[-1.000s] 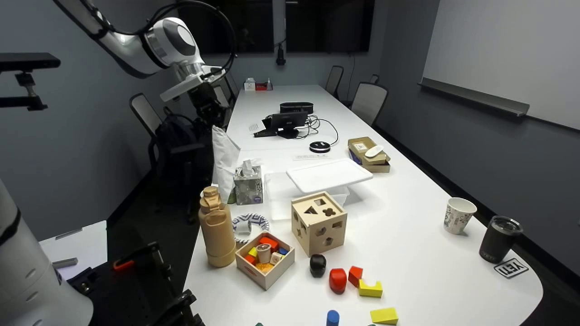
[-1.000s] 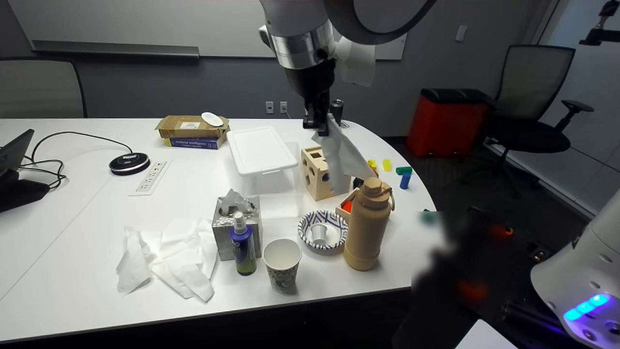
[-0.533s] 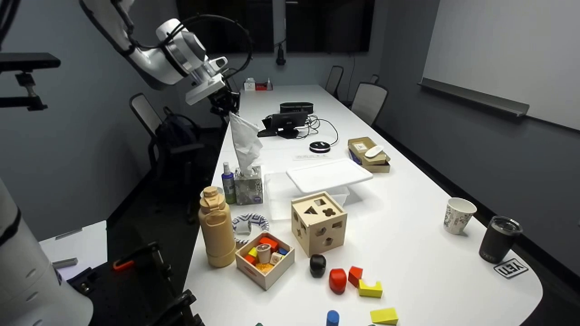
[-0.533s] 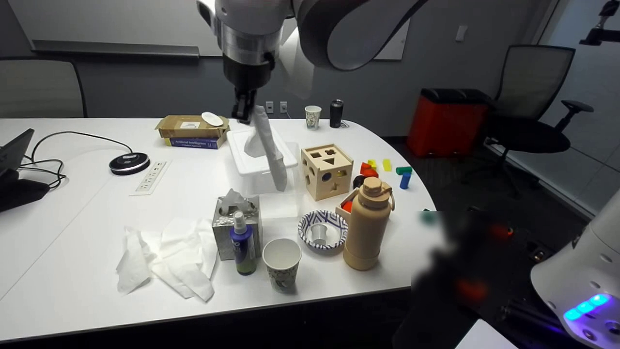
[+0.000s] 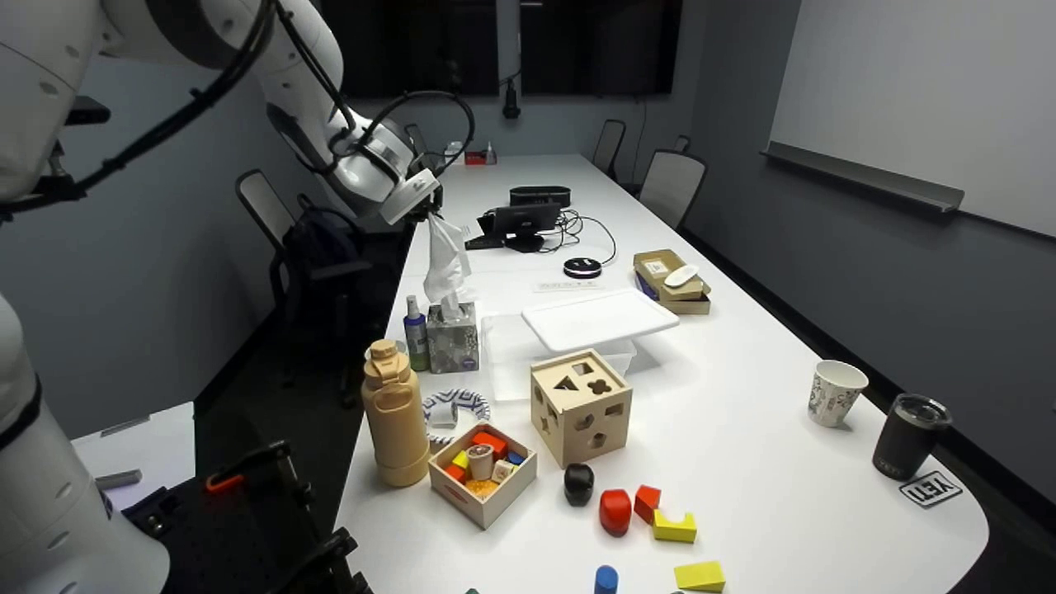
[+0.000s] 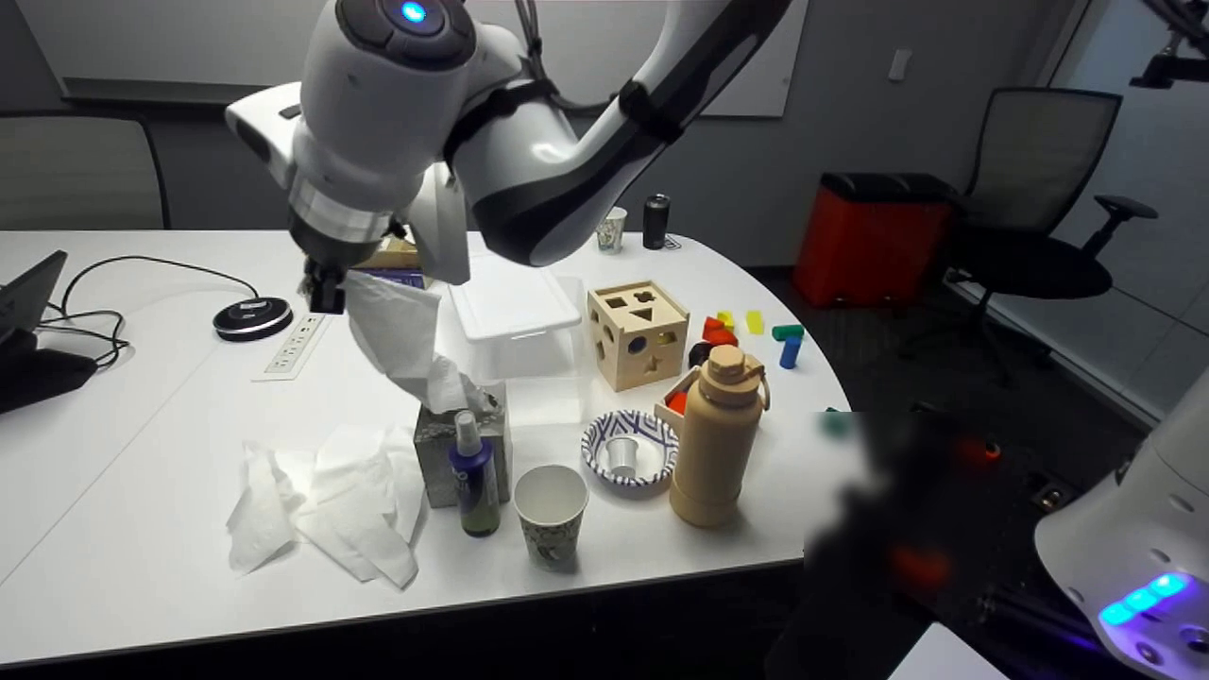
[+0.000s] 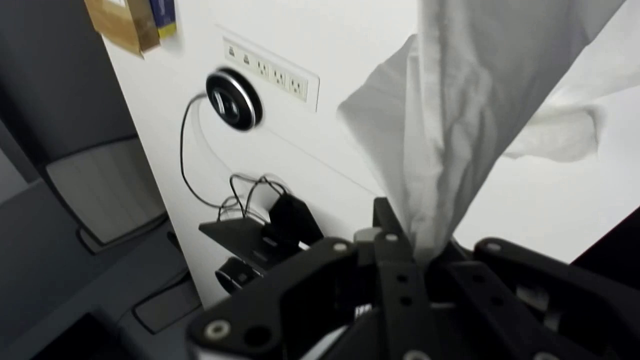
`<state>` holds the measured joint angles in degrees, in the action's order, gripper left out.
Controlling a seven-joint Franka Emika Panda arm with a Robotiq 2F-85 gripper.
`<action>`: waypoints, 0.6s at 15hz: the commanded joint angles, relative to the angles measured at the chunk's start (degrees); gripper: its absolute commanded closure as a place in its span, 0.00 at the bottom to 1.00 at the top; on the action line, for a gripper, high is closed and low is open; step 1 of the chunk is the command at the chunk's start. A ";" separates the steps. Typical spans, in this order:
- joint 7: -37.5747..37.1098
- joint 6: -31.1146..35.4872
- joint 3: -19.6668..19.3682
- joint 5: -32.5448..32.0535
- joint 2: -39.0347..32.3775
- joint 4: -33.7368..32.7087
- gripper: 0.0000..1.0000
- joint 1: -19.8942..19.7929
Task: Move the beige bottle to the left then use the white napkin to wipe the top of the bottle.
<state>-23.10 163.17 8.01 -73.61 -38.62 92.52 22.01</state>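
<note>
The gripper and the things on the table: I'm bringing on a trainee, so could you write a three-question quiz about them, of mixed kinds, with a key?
1. Multiple choice: what does the gripper hold?
(a) a spray bottle
(b) a white napkin
(c) a paper cup

2. True or false: the beige bottle stands upright.

3. Fill in: the top of the wooden cube has a square hole, a clover-shaped hole and a ____ hole.

Key: 1 b; 2 true; 3 triangular.

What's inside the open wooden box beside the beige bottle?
In an exterior view, the wooden box holds a small cup among red, yellow and blue pieces. Whatever lies beneath them is covered.
</note>
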 commanded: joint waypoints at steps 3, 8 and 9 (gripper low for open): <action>-4.26 10.02 -4.46 -12.75 -14.72 -21.51 1.00 5.34; -4.68 14.11 -5.44 -16.06 -24.11 -32.27 1.00 4.17; -4.12 13.62 -5.69 -15.36 -24.87 -32.35 1.00 3.65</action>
<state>-26.44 174.96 3.53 -87.53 -59.00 65.84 26.60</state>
